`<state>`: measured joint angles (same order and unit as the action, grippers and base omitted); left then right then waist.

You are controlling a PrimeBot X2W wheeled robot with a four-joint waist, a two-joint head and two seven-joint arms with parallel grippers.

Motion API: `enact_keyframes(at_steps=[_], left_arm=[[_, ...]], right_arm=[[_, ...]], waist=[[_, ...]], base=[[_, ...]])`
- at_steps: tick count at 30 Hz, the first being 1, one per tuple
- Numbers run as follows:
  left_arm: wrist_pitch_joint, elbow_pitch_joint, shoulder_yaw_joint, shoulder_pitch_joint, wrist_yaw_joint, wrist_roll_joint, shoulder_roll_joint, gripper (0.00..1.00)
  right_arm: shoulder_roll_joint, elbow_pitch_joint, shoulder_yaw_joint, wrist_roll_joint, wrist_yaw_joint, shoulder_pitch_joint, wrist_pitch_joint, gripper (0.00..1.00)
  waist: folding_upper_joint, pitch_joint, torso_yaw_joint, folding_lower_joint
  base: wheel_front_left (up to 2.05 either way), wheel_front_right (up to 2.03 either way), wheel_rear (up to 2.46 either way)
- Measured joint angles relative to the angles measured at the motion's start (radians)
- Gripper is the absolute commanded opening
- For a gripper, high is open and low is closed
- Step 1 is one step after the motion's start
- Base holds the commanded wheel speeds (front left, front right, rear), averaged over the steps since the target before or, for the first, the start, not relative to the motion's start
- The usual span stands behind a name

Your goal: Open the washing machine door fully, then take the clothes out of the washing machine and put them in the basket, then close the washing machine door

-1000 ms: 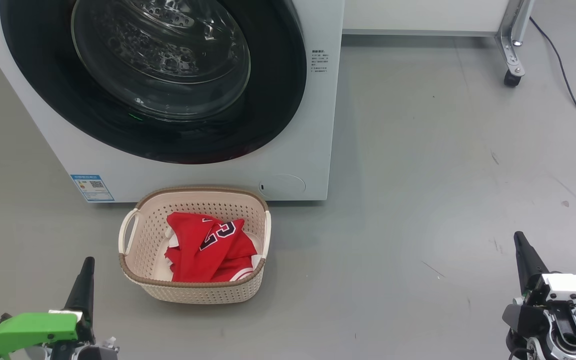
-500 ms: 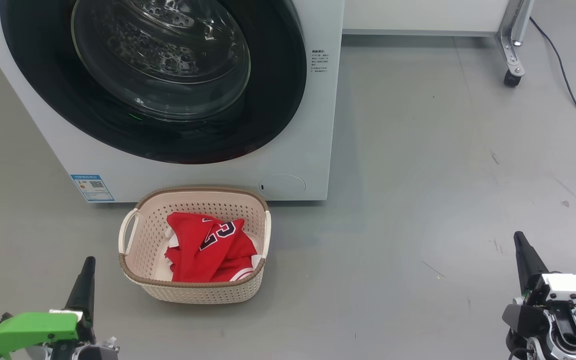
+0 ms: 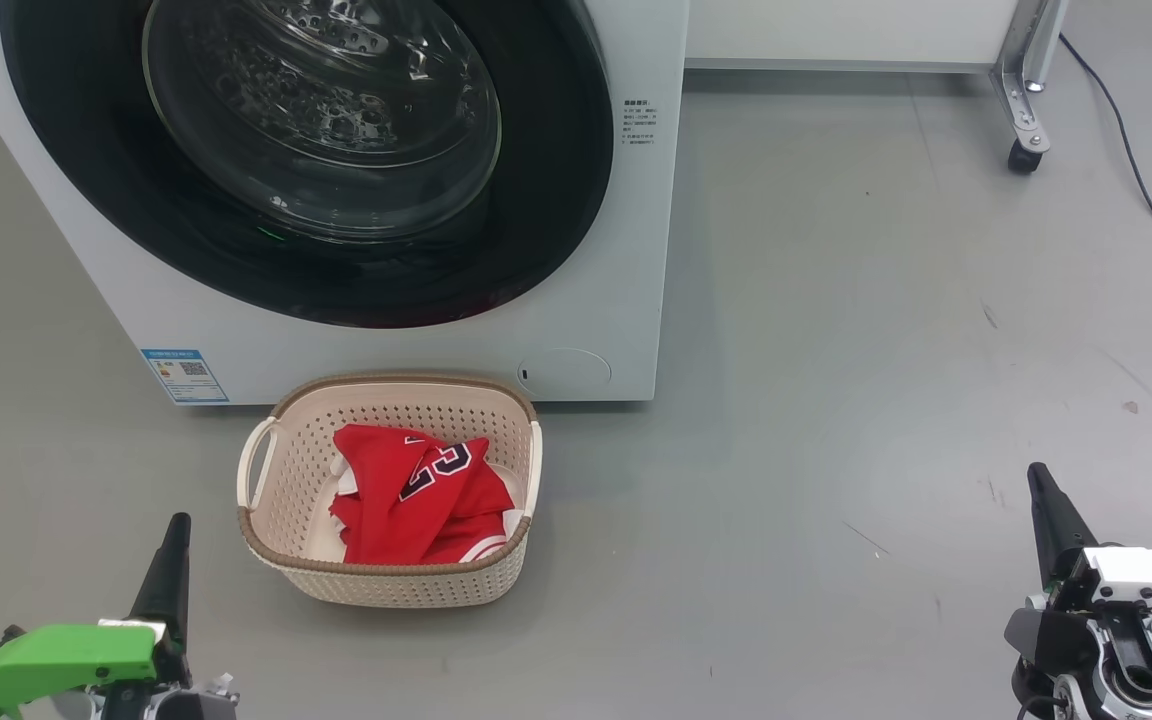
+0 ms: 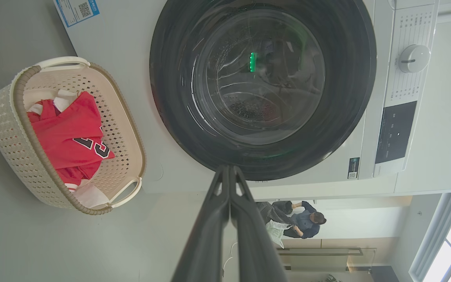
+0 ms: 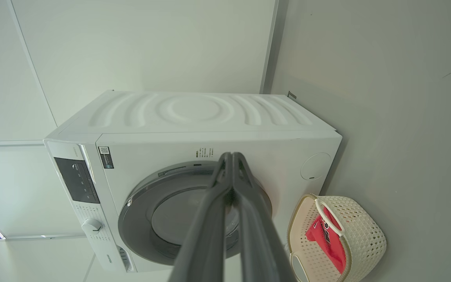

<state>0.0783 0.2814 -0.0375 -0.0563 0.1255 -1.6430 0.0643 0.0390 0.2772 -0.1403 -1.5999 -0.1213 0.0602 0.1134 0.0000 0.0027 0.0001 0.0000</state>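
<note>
The white washing machine fills the upper left of the head view, and its round black-rimmed door lies flat against the front, closed. On the floor before it stands the cream basket with the red clothes inside. My left gripper hangs at the lower left, left of the basket, shut and holding nothing. My right gripper sits at the lower right, far from the machine, shut and empty too. In the left wrist view the door, the basket and the clothes lie beyond my pressed-together fingers.
A wheeled metal frame leg and a dark cable are on the grey floor at the far right. A person is seen in the background of the left wrist view. Open floor lies between the basket and my right gripper.
</note>
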Motion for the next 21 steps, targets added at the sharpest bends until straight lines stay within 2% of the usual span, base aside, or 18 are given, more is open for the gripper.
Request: enact_keyframes(at_steps=[21], left_arm=[[0.0, -0.001, -0.002, 0.0, 0.0, 0.0, -0.001, 0.0]], right_arm=[[0.0, 0.0, 0.0, 0.0, 0.0, 0.0, 0.0, 0.0]], waist=[[0.0, 0.0, 0.0, 0.0]], base=[[0.0, 0.0, 0.0]])
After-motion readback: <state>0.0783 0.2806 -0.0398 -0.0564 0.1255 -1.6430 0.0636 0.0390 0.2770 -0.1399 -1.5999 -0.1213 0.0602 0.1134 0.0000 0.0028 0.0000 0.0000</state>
